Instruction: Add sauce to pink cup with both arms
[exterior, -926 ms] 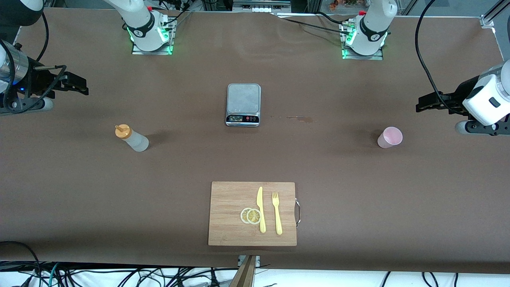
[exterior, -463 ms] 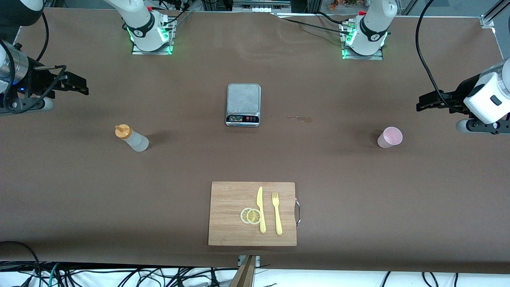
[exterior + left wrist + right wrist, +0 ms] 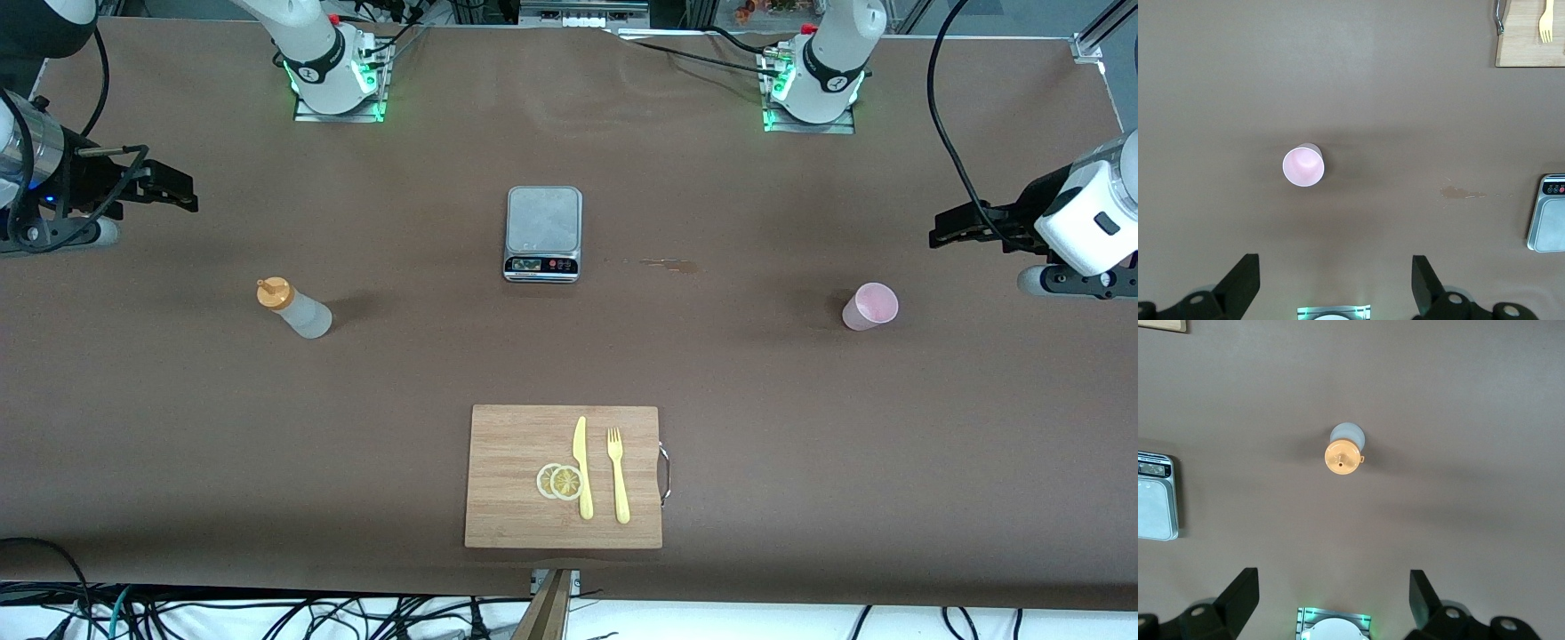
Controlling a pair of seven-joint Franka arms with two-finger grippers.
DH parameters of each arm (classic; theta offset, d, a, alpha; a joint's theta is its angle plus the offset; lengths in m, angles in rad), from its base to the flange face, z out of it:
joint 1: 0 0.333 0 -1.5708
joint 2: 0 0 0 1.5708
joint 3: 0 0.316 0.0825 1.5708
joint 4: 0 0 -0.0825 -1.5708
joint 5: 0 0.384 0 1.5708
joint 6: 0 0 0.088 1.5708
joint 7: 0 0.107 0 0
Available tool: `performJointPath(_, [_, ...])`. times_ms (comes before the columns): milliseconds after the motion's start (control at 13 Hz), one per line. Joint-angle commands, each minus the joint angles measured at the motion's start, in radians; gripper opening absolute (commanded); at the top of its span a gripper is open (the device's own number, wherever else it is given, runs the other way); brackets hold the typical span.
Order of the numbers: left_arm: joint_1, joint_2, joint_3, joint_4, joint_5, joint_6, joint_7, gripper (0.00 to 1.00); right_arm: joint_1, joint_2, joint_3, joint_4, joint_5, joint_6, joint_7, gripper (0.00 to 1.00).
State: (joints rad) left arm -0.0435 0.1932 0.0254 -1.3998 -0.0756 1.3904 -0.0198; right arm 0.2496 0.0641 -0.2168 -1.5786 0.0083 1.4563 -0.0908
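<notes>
Both sets of fingers stand wide apart and grip nothing. The left gripper [image 3: 1335, 287] hangs high over the table's left-arm end, above the pink cup [image 3: 870, 306], which stands upright and empty. The right gripper [image 3: 1331, 603] hangs high over the right-arm end, above the sauce bottle [image 3: 294, 308], also upright, cap on.

You are at the approach step; nothing is grasped yet. Next, lower each gripper and close it on the body of its object. Expect to bring both toward the kitchen scale [image 3: 543, 233], which stands between them.
</notes>
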Motion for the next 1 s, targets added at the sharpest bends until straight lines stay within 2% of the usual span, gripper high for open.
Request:
performJointPath(0, [-0.009, -0.017, -0.001, -0.004, 0.023, -0.013, -0.009, 1.00, -0.006, 0.000, 0.000, 0.005, 0.018, -0.016, 0.003, 1.00])
performJointPath(926, [-0.009, -0.017, -0.001, -0.002, 0.020, -0.013, -0.006, 1.00, -0.009, 0.000, 0.000, 0.003, 0.018, -0.017, -0.009, 1.00])
